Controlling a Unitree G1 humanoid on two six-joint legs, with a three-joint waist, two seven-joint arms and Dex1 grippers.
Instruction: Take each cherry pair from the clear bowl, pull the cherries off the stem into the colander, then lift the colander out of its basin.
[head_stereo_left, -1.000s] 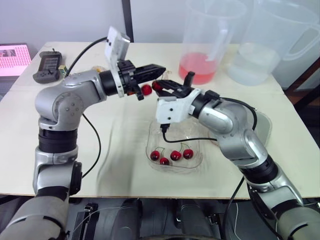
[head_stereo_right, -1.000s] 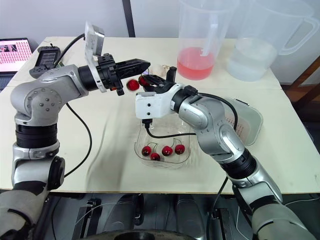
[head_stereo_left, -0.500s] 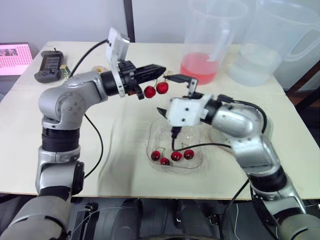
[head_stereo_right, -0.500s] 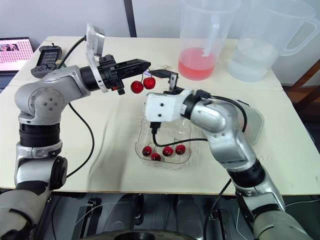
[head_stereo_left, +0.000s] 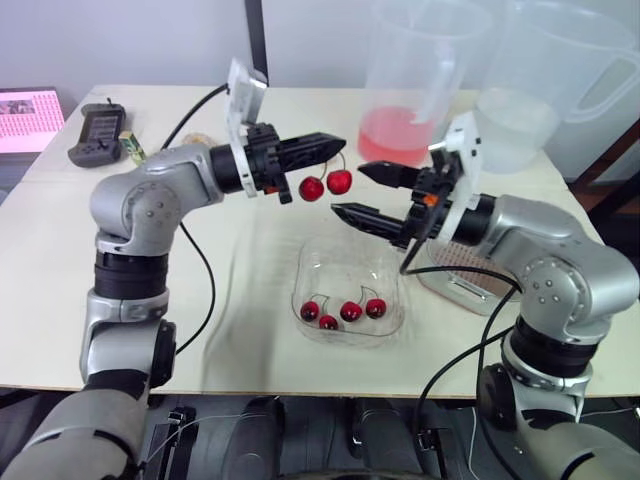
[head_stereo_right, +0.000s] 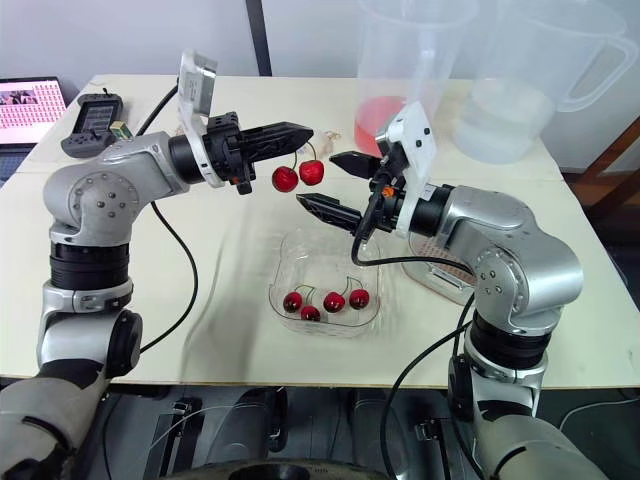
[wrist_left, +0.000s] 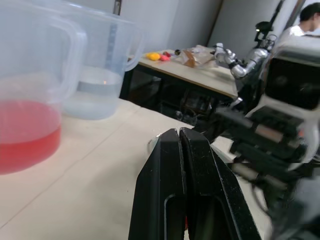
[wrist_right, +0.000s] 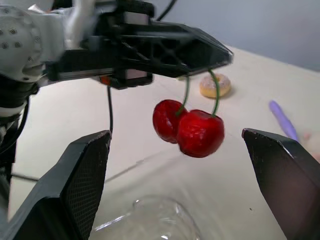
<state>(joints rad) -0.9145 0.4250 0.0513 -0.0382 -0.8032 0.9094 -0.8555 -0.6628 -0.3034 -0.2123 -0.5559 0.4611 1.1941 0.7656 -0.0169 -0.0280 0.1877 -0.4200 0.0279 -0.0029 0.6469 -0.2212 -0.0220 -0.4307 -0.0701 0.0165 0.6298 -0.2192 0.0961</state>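
Now your left gripper (head_stereo_left: 337, 144) is pinched shut on the stems of a cherry pair (head_stereo_left: 326, 185), which hangs above the clear bowl (head_stereo_left: 322, 262). Your right gripper (head_stereo_left: 348, 191) is spread wide and empty, just beside those cherries without touching them. Four other cherries (head_stereo_left: 345, 310) lie in the bowl. The colander (head_stereo_left: 456, 285) sits beside the bowl, partly behind your right arm.

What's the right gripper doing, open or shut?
Open. The right gripper has fingers spread wide; the cherry pair hangs from the shut left gripper.
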